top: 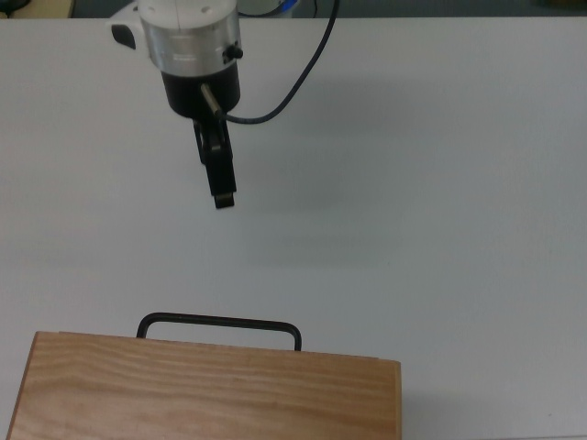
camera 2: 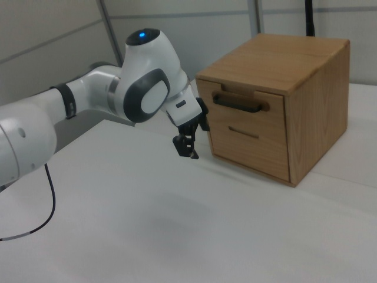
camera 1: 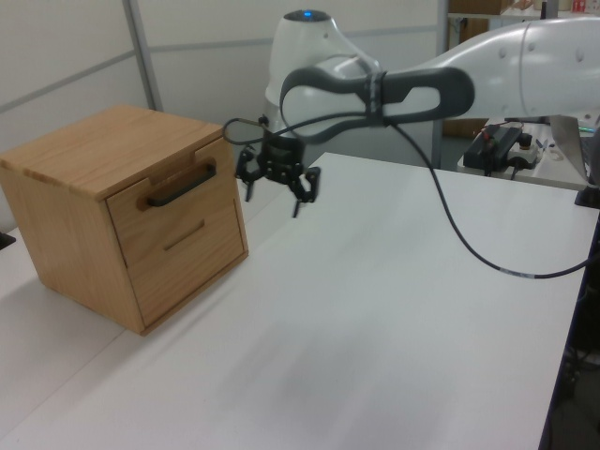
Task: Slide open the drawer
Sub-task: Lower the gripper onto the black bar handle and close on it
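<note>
The pincer [camera 1: 278, 192] hangs in the air above the white worktop [camera 1: 394, 309], with its two fingers spread apart and nothing between them. In the left view it is just to the right of the wooden cabinet [camera 1: 89, 150], near the front panel but not touching it. In the top view the pincer [top: 220, 188] points toward the handle, and a strip of bare worktop lies between them.

The drawer [camera 1: 173, 202] is the upper one in the cabinet front, and its front panel sits flush with the cabinet, so it is closed. Its thin black bar handle [camera 1: 181, 185] runs across the panel; in the right view the handle [camera 2: 238, 104] is a little above and to the right of the fingers.

I judge that the task is in its approach step. The handle is not yet reached, not yet gripped, and the whole pull outward is left to do.
</note>
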